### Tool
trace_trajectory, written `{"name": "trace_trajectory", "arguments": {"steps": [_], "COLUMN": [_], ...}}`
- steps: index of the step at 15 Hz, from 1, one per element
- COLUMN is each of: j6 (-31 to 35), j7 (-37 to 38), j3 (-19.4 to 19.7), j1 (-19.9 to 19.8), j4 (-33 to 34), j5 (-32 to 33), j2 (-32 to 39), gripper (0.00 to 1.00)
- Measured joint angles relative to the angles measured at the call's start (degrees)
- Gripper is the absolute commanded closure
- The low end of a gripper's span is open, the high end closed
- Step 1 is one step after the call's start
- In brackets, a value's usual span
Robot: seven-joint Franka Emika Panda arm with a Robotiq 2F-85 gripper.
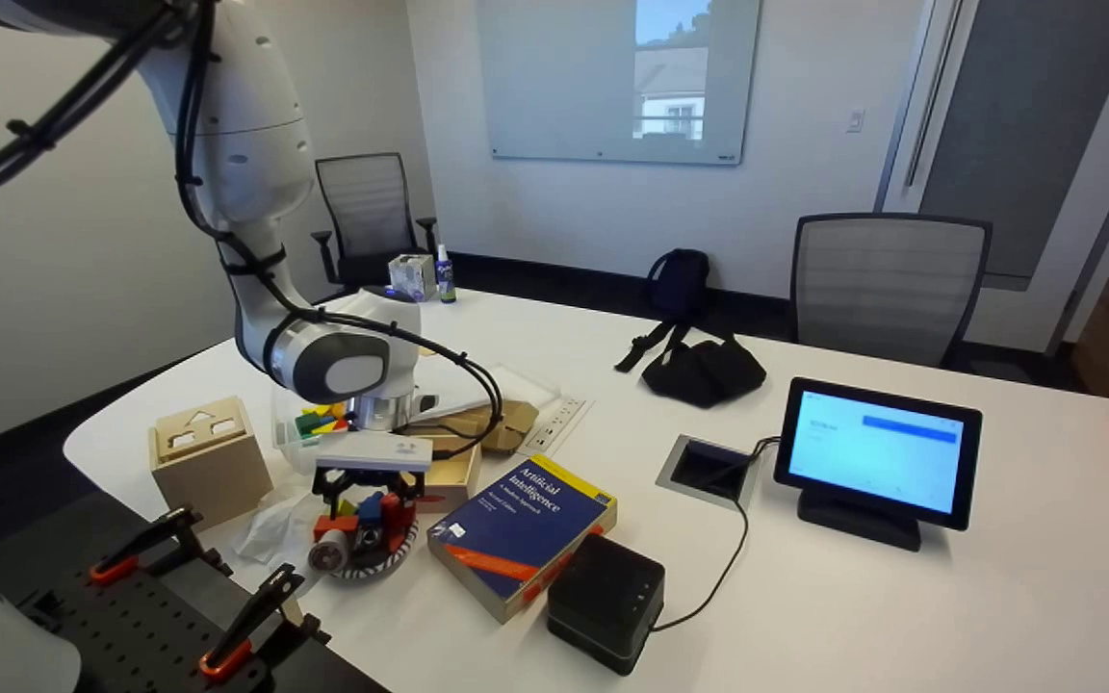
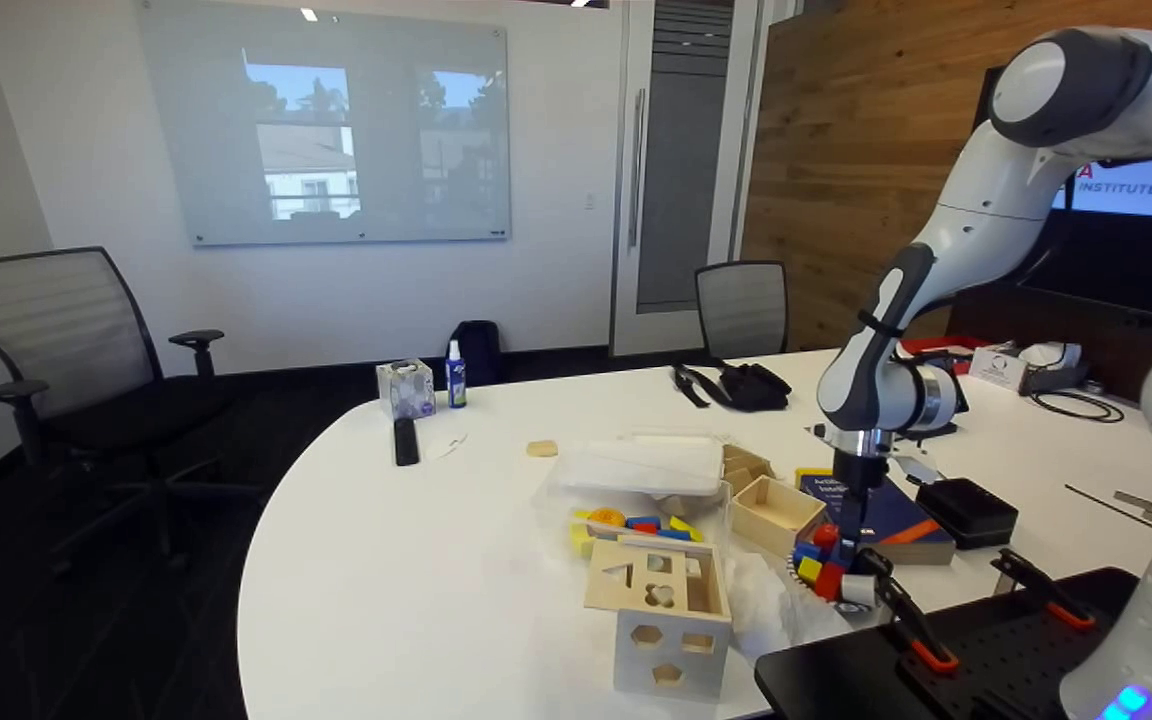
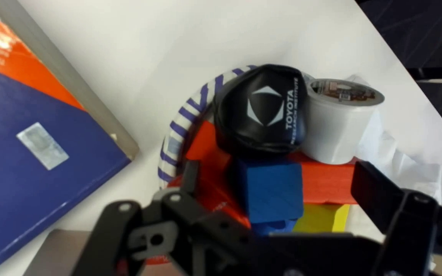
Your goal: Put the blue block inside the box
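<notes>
In an exterior view, the box stands at the left of the table, the bowl to its right, the book right of the bowl, and the display farther right. The block lies in the bowl, below the gripper.

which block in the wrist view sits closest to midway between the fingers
The blue block with the square face, next to the black Toyota item, roughly centred; red pieces flank it, and the yellow block shows lower.

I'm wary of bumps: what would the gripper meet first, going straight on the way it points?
Likely the blue block, framed by the open gripper in the wrist view; depth is unclear, so the red block alongside could come first.
</notes>
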State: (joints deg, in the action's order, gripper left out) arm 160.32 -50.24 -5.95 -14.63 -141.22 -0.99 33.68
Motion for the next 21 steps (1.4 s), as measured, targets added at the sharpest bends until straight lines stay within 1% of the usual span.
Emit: {"name": "trace_trajectory", "arguments": {"steps": [6, 7, 8, 10, 11, 16, 17, 21], "j6": [-0.02, -0.02, -0.02, -0.02, -0.02, -0.01, 0.00, 0.05], "j7": [0.92, 1.25, 1.38, 1.93, 2.33, 3.44, 3.52, 5.35], "j3": [-0.74, -0.75, -0.76, -0.74, -0.74, -0.52, -0.41, 0.20], "j1": [0.08, 0.11, 0.12, 0.11, 0.11, 0.12, 0.12, 0.24], "j4": [0.02, 0.02, 0.01, -0.02, -0.05, -0.13, -0.13, -0.13], "j5": [0.02, 0.02, 0.02, 0.03, 0.05, 0.35, 0.49, 2.00], "j2": [0.27, 0.27, 0.27, 0.27, 0.27, 0.26, 0.23, -0.14], "gripper": [0.00, 0.25, 0.26, 0.42, 0.51, 0.88, 0.91, 0.91]}}
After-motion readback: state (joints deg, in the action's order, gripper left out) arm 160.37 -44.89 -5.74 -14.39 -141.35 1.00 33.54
